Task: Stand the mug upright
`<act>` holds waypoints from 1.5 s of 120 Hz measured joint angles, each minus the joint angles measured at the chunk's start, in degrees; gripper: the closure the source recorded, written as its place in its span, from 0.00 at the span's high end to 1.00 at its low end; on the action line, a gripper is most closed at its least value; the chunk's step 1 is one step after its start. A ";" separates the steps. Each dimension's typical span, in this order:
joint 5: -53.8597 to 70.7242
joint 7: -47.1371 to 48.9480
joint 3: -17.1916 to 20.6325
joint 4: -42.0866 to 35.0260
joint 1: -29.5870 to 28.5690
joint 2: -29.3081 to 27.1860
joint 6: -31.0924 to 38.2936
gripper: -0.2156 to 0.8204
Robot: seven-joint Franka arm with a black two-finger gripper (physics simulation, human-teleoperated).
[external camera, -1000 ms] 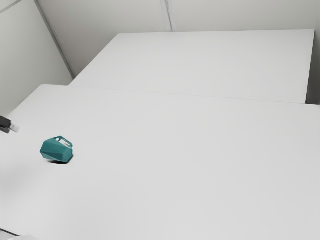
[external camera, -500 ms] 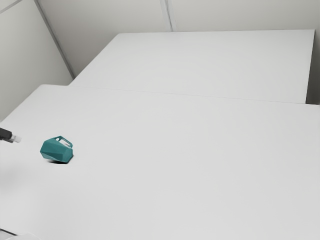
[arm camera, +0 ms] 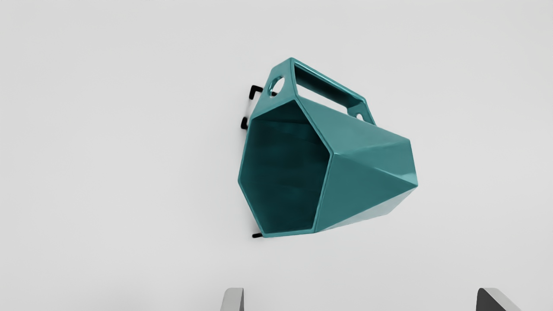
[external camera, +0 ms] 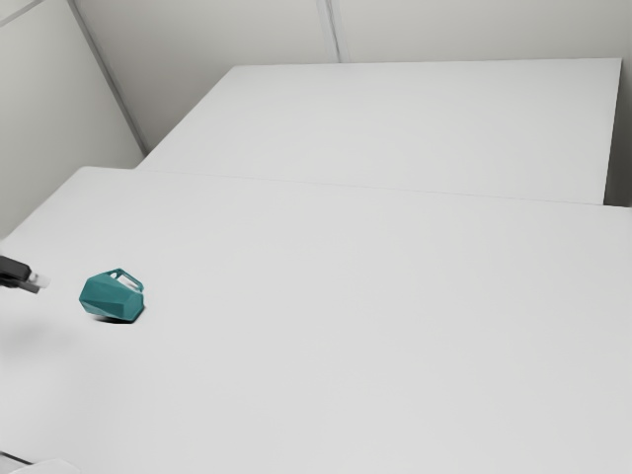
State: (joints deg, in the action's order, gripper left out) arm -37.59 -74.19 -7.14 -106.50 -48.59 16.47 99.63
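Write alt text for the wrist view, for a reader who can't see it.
A teal, faceted mug lies on its side on a pale table, its open mouth and handle in plain sight. The gripper is open, its two fingers wide apart and holding nothing.

The white tabletop lies below the fingers and extends well past them, toward the exterior view's right. Well apart from the fingers, beyond the far edge of it, there is a second white flat surface (what kind of furniture, I cannot tell). Farther still from the fingers is a pale back wall with a narrow grey strip, running nearly upright.
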 joint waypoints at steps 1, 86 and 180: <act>-0.01 0.02 0.00 0.17 0.02 0.17 -0.09 0.77; -2.54 0.64 1.03 2.87 2.76 6.88 -4.33 0.77; -4.66 0.99 2.94 4.53 6.10 10.79 -3.72 0.70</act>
State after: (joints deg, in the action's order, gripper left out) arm -42.26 -73.20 -4.20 -101.97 -42.49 27.26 95.91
